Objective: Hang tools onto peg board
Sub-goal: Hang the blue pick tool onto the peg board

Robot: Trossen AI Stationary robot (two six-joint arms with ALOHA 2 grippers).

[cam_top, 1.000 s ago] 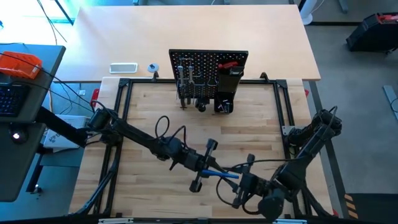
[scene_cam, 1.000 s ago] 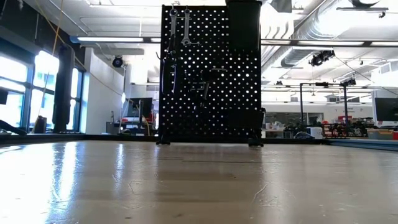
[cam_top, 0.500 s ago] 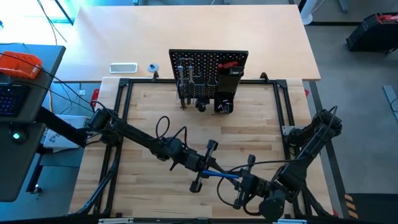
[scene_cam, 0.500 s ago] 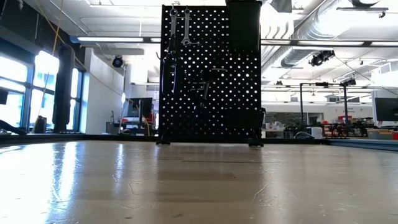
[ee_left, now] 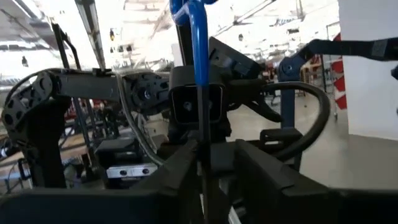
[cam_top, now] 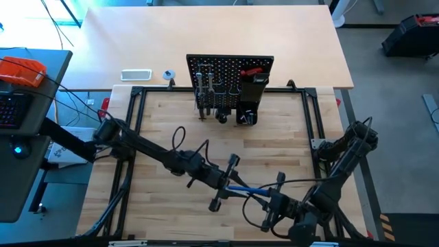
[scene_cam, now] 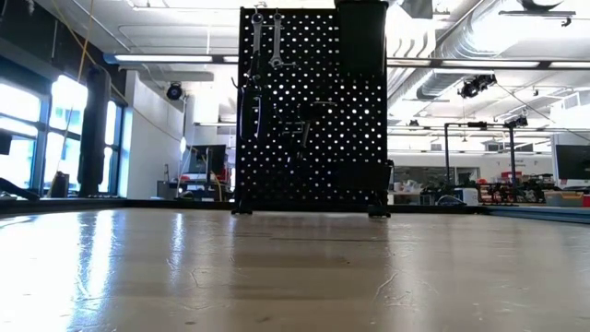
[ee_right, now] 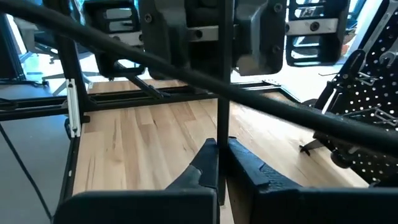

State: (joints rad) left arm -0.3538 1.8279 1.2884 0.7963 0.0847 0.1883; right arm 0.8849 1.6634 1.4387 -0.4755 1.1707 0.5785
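Blue-handled, the hex key [cam_top: 241, 190] was stretched in the air between the two claws near the front of the wooden bench [cam_top: 274, 147], well apart from the peg board [cam_top: 230, 67]. The right claw [ee_right: 217, 163] had its fingers pressed tight on the key's thin metal shaft, which ran upright between them in the right wrist view. The left claw [ee_left: 208, 163] stood narrowly parted around the same key, whose blue handle [ee_left: 198, 37] rose just above it in the left wrist view; whether its fingers pressed on the tool could not be told. The peg board stood upright at the far edge of the bench, with silver wrenches [scene_cam: 265, 41] hanging near its top in the low view, a red-handled tool [cam_top: 252, 70] on it, and a black box-shaped holder [cam_top: 252, 88] on its right side.
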